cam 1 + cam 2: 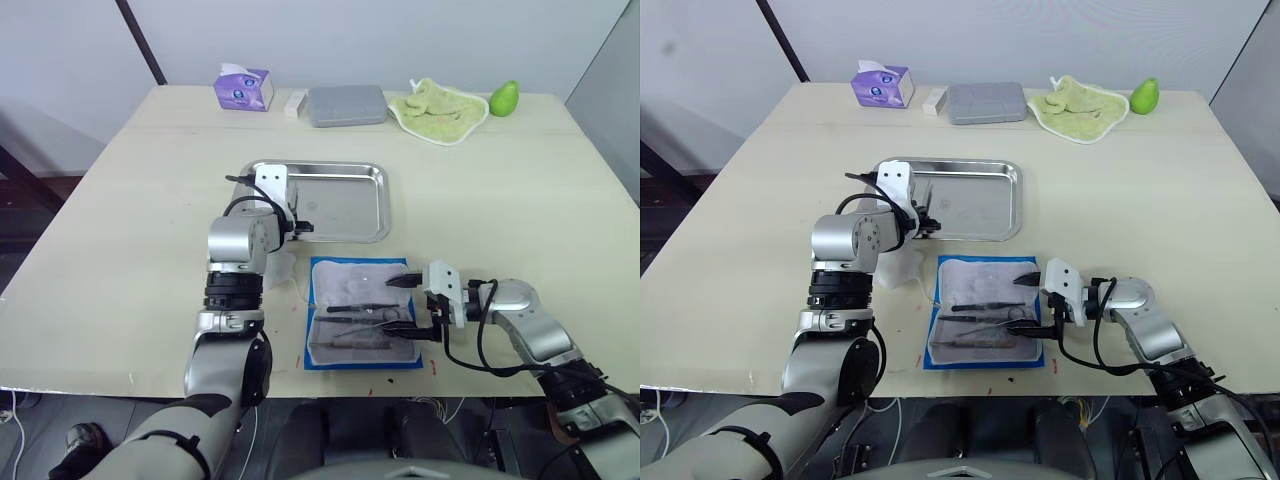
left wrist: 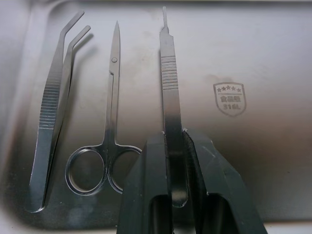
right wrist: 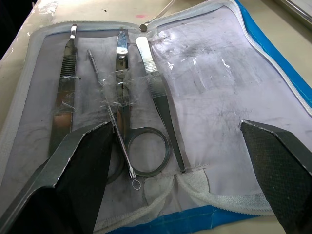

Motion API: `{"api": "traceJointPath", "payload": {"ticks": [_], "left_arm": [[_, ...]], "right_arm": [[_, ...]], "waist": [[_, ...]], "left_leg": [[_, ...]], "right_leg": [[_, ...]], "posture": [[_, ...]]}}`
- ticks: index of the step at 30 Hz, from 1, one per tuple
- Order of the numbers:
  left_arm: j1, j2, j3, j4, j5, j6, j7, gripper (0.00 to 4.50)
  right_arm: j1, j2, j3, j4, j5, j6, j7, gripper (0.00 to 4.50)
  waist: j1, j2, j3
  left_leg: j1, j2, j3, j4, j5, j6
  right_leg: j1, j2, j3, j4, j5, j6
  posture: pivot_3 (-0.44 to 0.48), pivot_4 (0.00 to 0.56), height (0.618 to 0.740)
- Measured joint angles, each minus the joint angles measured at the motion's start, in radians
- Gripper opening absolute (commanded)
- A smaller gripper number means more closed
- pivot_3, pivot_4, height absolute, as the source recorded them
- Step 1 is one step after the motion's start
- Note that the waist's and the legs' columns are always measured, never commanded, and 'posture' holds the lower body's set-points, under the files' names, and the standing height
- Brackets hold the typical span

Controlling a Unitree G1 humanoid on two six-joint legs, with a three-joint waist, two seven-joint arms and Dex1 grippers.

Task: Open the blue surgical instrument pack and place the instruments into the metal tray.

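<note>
Gripping a flat scalpel handle (image 2: 170,97) by its rear end, the left hand (image 2: 175,165) is clenched on it low over the metal tray (image 1: 360,200), where bent tweezers (image 2: 51,122) and small scissors (image 2: 105,141) already lie side by side. These instruments are thin, stiff steel — light, smooth and likely slippery — so the ribbed section on each handle looks the surest place to pinch. A grip across the narrow edges, as with the scalpel handle, should stop them twisting.

On the table just in front of the tray, the blue surgical instrument pack (image 1: 362,313) lies unzipped and spread flat, lining up. Its soft fabric would probably shift or bunch if dragged. Several tools remain under its clear straps: a flat handle (image 3: 64,92), a thin probe (image 3: 109,114), ring-handled scissors (image 3: 139,131) and tweezers (image 3: 158,92).

The left arm reaches forward, its wrist bent down into the tray's near-left corner. The right hand (image 3: 178,161) hovers released — fingers spread wide — at the pack's right edge, its forearm coming in low from the right.
</note>
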State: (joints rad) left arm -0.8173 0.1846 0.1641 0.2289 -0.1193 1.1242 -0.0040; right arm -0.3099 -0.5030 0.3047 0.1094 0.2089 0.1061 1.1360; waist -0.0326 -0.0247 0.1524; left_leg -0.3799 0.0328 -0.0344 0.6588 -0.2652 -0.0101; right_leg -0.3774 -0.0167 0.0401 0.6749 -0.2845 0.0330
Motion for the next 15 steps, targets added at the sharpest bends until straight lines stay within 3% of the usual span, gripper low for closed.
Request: {"api": "traceJointPath", "payload": {"ticks": [5, 11, 15], "left_arm": [[0.000, -0.002, 0.001, -0.002, 0.000, 0.006, 0.008, 2.13], [0.001, -0.014, 0.016, -0.089, -0.020, 0.049, 0.002, 2.13], [0.062, -0.001, 0.016, -0.243, -0.087, 0.079, -0.090, 2.13]], "right_arm": [[-0.001, 0.000, 0.000, 0.000, 0.000, 0.000, 0.000, 4.50], [-0.002, 0.001, 0.001, 0.002, 0.000, 0.000, 0.000, 4.50], [-0.004, 0.002, 0.004, 0.002, 0.000, -0.001, 0.001, 4.50]], "waist": [[0.000, 0.000, 0.000], [-0.001, 0.000, 0.000], [-0.005, 0.000, 0.000]], "left_leg": [[0.000, 0.000, 0.000, 0.000, 0.000, 0.000], [0.000, 0.000, 0.000, 0.000, 0.000, 0.000], [0.000, 0.000, 0.000, -0.001, 0.002, -0.003]], "right_leg": [[0.000, 0.000, 0.000, 0.000, 0.000, 0.000], [0.000, 0.000, 0.000, 0.000, 0.000, 0.000], [0.000, 0.000, 0.001, 0.000, 0.000, 0.000]], "posture": [[0.000, 0.150, 0.740], [0.000, 0.150, 0.740], [0.000, 0.150, 0.740]]}}
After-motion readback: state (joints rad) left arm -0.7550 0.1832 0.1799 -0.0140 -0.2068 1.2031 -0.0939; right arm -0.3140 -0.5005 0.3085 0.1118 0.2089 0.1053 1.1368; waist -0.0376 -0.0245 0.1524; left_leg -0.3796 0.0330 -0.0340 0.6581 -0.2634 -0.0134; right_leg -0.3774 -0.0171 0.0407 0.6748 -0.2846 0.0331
